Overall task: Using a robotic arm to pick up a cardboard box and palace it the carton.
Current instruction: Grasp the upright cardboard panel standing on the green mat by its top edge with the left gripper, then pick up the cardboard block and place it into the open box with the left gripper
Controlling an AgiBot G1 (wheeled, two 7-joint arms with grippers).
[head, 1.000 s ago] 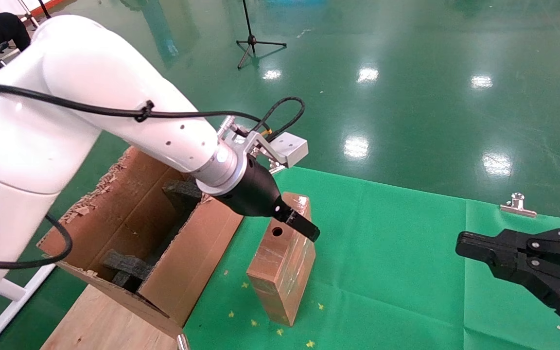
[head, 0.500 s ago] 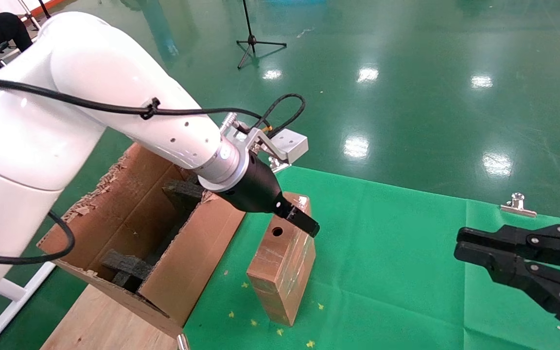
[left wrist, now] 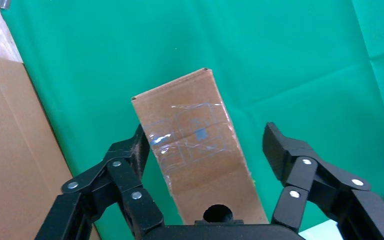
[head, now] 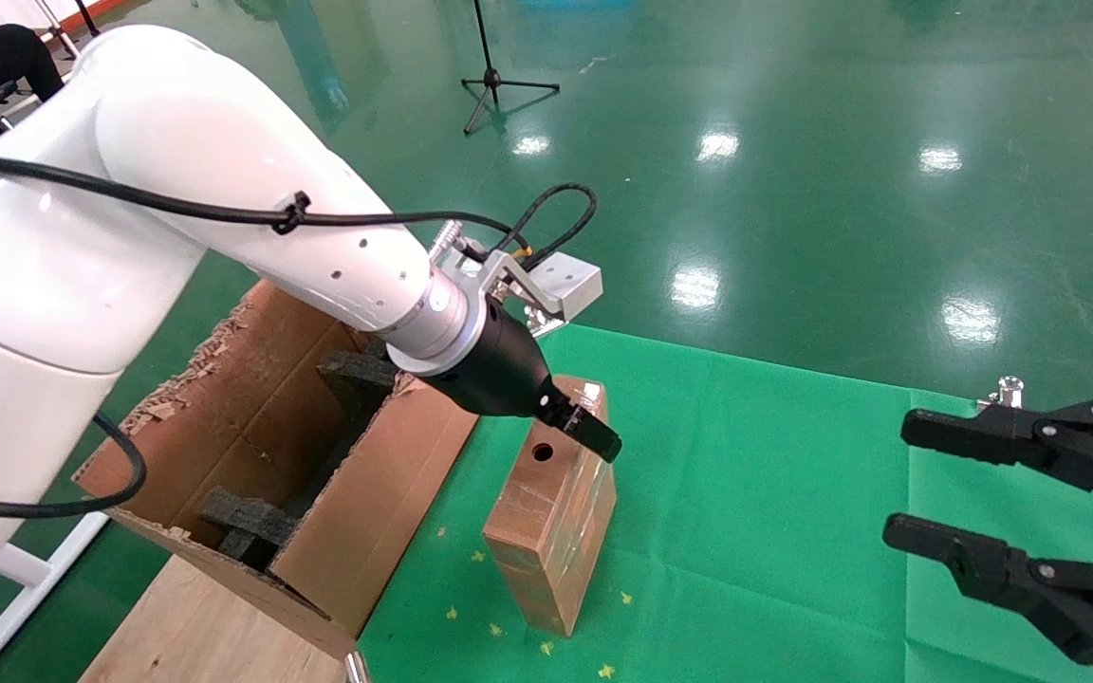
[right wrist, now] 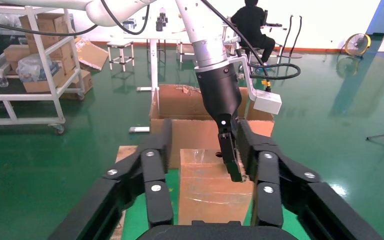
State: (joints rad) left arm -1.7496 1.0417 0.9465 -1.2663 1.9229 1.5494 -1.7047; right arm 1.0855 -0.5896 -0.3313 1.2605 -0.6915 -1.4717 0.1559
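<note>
Spreading wide at the right edge since half a second ago: right gripper, fingers earlier almost together, now well apart, hovering over the green cloth well clear of the cardboard box. Barely shifting meanwhile: robotic arm on the left, its left gripper hanging over the far end of the box, just above the round hole. Standing on the cloth, tape-wrapped, just right of the carton, which is sitting open with ragged flaps and black foam blocks inside. Standing near the far cloth edge: metal clip; farther off on the glossy green floor, a black tripod stand. Showing only from the left wrist: left gripper spread to both sides of the box, one finger touching or almost touching its long side, the other apart. Showing from the right wrist: shelving and a seated person far behind.
</note>
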